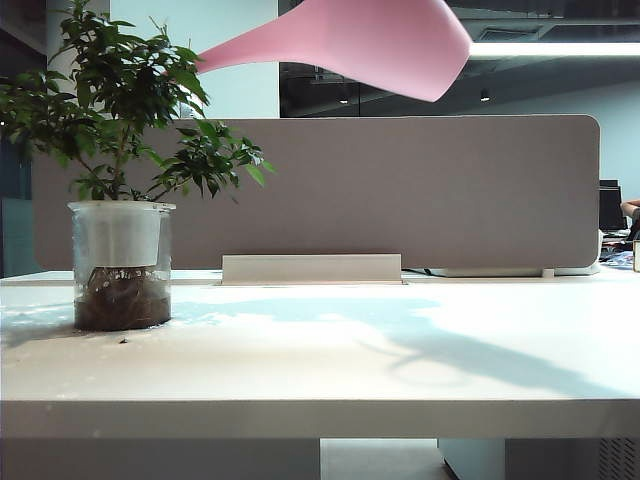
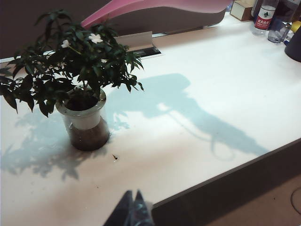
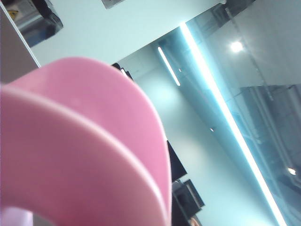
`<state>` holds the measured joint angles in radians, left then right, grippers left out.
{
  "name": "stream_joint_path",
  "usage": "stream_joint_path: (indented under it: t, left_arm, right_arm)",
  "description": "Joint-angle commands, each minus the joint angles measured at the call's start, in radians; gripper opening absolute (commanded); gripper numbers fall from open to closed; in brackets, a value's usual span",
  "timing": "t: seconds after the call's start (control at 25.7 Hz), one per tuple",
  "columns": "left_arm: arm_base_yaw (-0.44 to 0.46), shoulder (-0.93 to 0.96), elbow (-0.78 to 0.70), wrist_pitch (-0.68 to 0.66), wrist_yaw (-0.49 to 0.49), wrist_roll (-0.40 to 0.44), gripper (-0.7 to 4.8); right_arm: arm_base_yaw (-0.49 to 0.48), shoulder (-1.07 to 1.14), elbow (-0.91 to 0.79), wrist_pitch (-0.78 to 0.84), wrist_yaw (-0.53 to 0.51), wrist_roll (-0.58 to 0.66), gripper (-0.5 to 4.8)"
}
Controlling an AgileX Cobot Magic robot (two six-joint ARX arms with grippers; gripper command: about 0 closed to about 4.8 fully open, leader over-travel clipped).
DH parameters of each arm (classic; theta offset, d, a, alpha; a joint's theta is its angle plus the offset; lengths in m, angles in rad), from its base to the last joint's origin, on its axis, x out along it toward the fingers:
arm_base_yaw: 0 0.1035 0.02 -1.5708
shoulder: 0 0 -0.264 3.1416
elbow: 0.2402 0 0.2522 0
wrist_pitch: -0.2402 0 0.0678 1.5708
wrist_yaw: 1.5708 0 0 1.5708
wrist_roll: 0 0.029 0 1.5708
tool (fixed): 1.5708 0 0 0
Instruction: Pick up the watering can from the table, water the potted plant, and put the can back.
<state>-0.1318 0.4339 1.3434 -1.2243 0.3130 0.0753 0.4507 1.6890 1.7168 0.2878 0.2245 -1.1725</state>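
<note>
The pink watering can (image 1: 380, 40) hangs tilted high above the table (image 1: 350, 350), its spout slanting down to the top leaves of the potted plant (image 1: 120, 110). The plant stands at the table's left in a clear pot (image 1: 120, 265). In the left wrist view the watering can (image 2: 155, 4) crosses the frame's edge, its spout tip over the potted plant (image 2: 75, 66). The watering can (image 3: 80, 141) covers the lower left of the right wrist view, hiding my right gripper's fingers; it is carried aloft there. My left gripper (image 2: 134, 200) is shut and empty, near the table's front edge (image 2: 225, 172), short of the pot.
A grey-beige divider panel (image 1: 420, 190) closes the back of the table, with a low cable cover (image 1: 311, 268) at its foot. Bottles (image 2: 265, 14), a small box (image 2: 242, 9) and a dark object (image 2: 294, 44) stand at the far right corner. A small dark speck (image 2: 114, 157) lies beside the pot.
</note>
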Motion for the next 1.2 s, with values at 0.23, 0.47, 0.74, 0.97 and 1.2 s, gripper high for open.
stream_joint_path:
  t: [0.23, 0.47, 0.74, 0.97, 1.2]
  left_arm:
    - [0.0, 0.0, 0.002, 0.006, 0.005, 0.003, -0.05]
    - [0.0, 0.0, 0.002, 0.006, 0.005, 0.003, -0.05]
    - [0.0, 0.0, 0.002, 0.006, 0.004, 0.003, -0.05]
    - [0.0, 0.0, 0.002, 0.006, 0.004, 0.003, -0.05]
    - [0.0, 0.0, 0.002, 0.006, 0.003, 0.003, -0.05]
  right_arm:
    - [0.0, -0.013, 0.033, 0.088, -0.021, -0.085, -0.02]
    - [0.018, -0.017, 0.034, 0.103, -0.01, -0.08, -0.02]
    - [-0.03, -0.019, -0.021, -0.105, 0.177, 0.669, -0.02]
    - [-0.162, -0.052, -0.518, 0.29, -0.037, 1.238, -0.02]
    - [-0.198, 0.121, -0.859, 0.888, -0.138, 1.251, -0.02]
